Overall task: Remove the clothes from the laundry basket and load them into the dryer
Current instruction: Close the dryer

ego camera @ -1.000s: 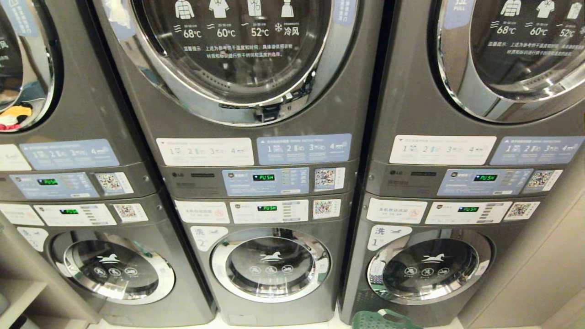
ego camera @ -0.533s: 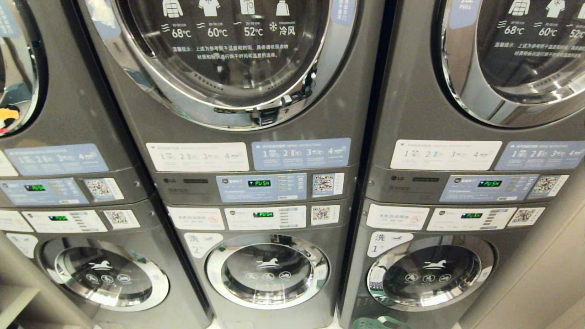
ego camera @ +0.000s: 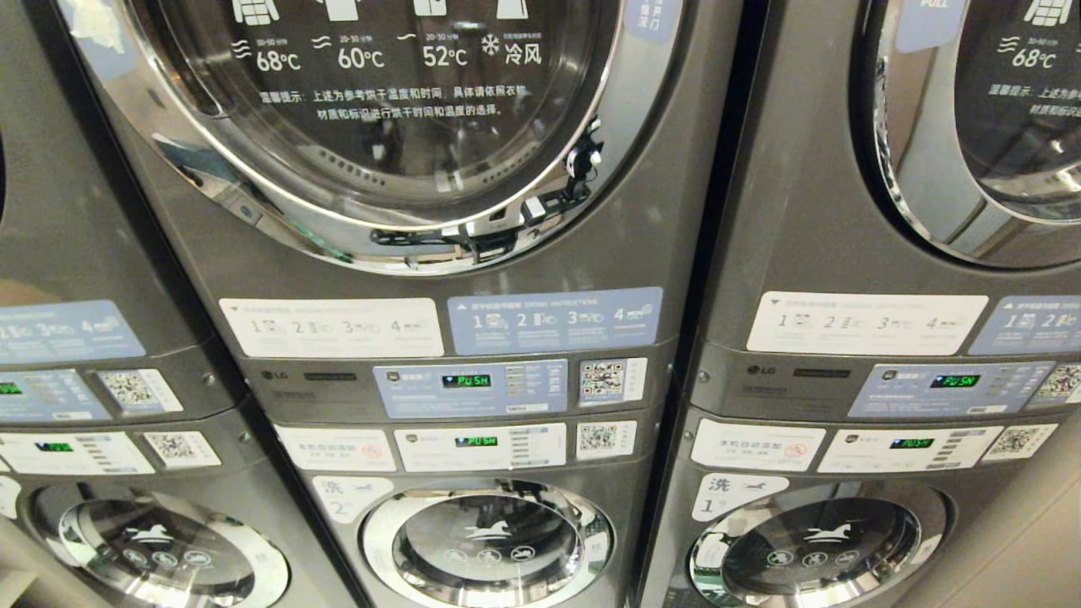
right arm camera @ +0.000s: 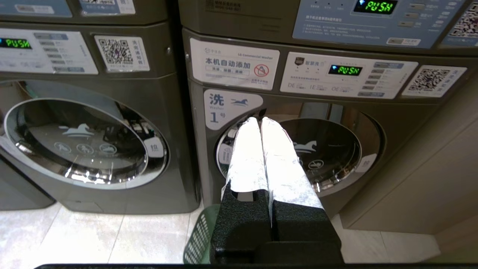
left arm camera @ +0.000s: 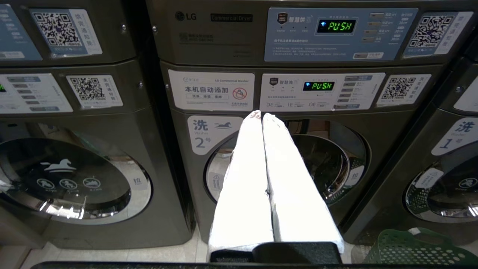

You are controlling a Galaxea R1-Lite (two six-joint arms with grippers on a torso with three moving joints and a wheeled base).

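The head camera has closed in on the middle dryer [ego camera: 380,127], losing the green laundry basket [left arm camera: 414,248], half cut off in wrist views; left gripper [left arm camera: 261,116] and right gripper [right arm camera: 260,121] fingers pressed together, empty.

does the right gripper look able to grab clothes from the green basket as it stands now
Probably not yet. The right gripper is shut and points at the washer door, while the green basket sits on the floor beneath it.

Grey washers [ego camera: 486,540] sit low under the stacked machines, QR stickers [ego camera: 601,380] and green displays [ego camera: 466,381] between, pale floor tiles [right arm camera: 93,239] below
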